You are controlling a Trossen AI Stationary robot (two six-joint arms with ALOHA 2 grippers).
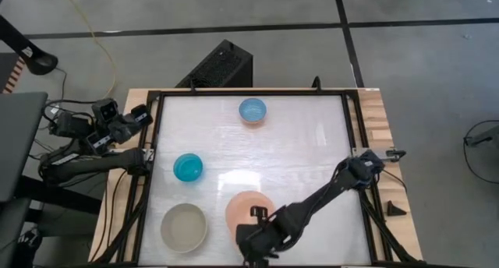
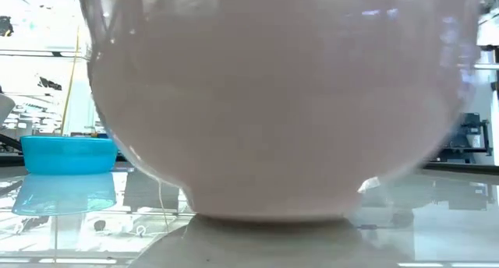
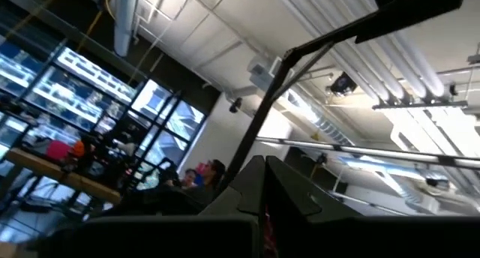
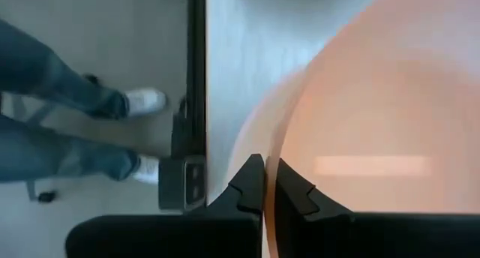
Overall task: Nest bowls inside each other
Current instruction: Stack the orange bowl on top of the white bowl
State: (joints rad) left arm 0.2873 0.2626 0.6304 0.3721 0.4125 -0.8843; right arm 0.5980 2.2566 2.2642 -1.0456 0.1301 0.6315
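Four bowls stand on their bases on the white table. The salmon-orange bowl (image 1: 243,204) is near the front edge and fills the low view (image 2: 273,104). A grey-beige bowl (image 1: 184,227) stands to its left, a teal one (image 1: 188,167) (image 2: 66,155) farther back, and a light blue one (image 1: 252,110) at the far middle. My right gripper (image 1: 249,235) (image 4: 264,175) slants down and is closed on the salmon bowl's near rim (image 4: 300,138), holding it. My left gripper (image 1: 144,114) (image 3: 264,187) is shut, off the table's left edge, pointing up at the ceiling.
A black frame (image 1: 156,182) runs round the table, with wooden strips outside it. A black box (image 1: 222,65) sits on the floor past the far edge. A person's legs and white shoes (image 4: 82,115) stand at the near edge, beyond the frame bar (image 4: 196,78).
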